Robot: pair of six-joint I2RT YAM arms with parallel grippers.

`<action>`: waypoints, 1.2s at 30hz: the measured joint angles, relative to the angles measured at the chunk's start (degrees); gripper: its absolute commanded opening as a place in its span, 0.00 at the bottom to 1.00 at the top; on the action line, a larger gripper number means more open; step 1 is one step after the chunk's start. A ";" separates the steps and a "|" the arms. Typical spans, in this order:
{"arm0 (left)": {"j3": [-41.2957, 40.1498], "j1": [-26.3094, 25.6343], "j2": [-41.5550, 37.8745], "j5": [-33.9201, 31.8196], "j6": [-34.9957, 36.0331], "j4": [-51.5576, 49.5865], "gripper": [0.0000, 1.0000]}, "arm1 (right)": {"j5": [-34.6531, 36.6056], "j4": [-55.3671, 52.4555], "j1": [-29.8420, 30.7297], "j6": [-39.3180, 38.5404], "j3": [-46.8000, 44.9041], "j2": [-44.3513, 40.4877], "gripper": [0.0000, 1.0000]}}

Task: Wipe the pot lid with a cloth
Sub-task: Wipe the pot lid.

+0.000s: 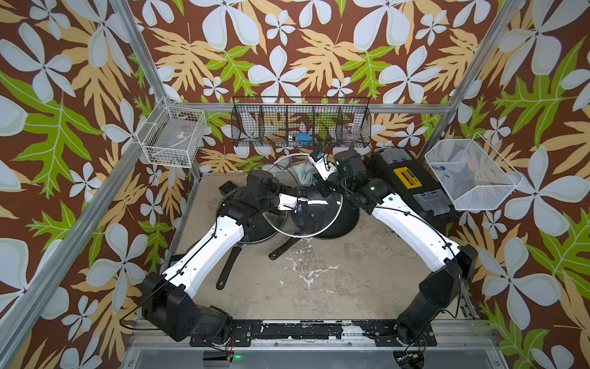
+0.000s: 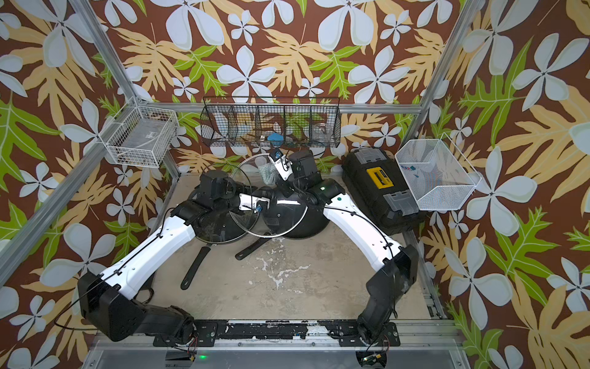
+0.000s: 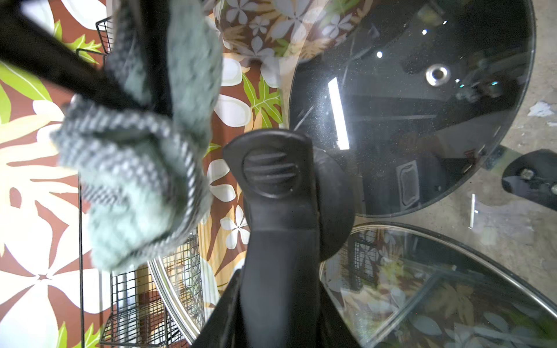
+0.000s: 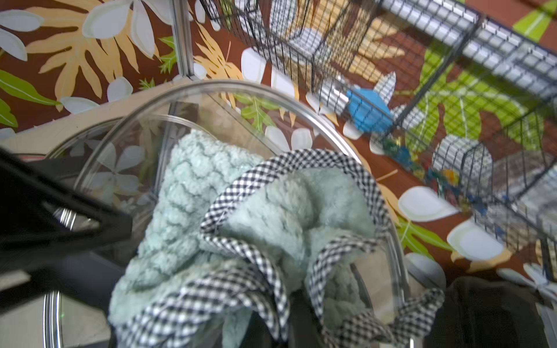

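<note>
Two lids (image 1: 289,172) (image 1: 260,231), two pans (image 1: 227,268) (image 1: 338,223), three baskets (image 1: 174,134) (image 1: 300,124) (image 1: 469,174), one cloth (image 1: 305,174).

On the right gripper (image 1: 314,177) I can barely make out the fingers: the cloth (image 4: 241,229) buries them, and the frame edge crops it. Small coloured bits (image 4: 443,174) in the black wire basket (image 4: 331,54) blur beyond naming. My left arm (image 1: 204,255) hides much of one pan (image 1: 228,268).

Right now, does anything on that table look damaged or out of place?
Only the tabletop: its coating is chipped, with white flaky patches near the middle. The glass lid tilted in the air looks odd too, but it's held up for the cloth to wipe.
</note>
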 measured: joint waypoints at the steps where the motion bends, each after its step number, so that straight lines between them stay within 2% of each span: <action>1: -0.52 0.00 -0.26 -0.39 -1.01 0.22 0.00 | -0.02 0.22 -0.15 0.35 -2.75 -1.95 0.00; 8: -1.86 -0.07 -0.83 -4.50 -10.01 0.44 0.00 | -1.07 3.52 0.90 4.15 -21.92 -15.72 0.00; 13: -0.20 -0.46 -0.72 -9.05 -18.88 2.58 0.00 | -2.19 5.86 5.51 7.43 -28.52 -17.99 0.00; 19: 1.68 -1.62 -0.31 -12.37 -28.28 2.78 0.00 | -3.76 9.51 9.53 9.84 -28.52 -15.52 0.00; 26: 4.44 -2.54 -0.07 -12.96 -37.07 1.20 0.00 | -7.28 14.34 10.80 12.00 -24.26 -9.46 0.00; 31: 4.48 -2.64 -0.04 -13.46 -38.69 1.20 0.00 | -6.64 14.29 9.97 11.69 -22.36 -8.63 0.00; 36: 3.30 -2.69 -0.07 -13.29 -36.46 1.22 0.00 | -5.95 13.70 3.89 10.64 -24.30 -13.25 0.00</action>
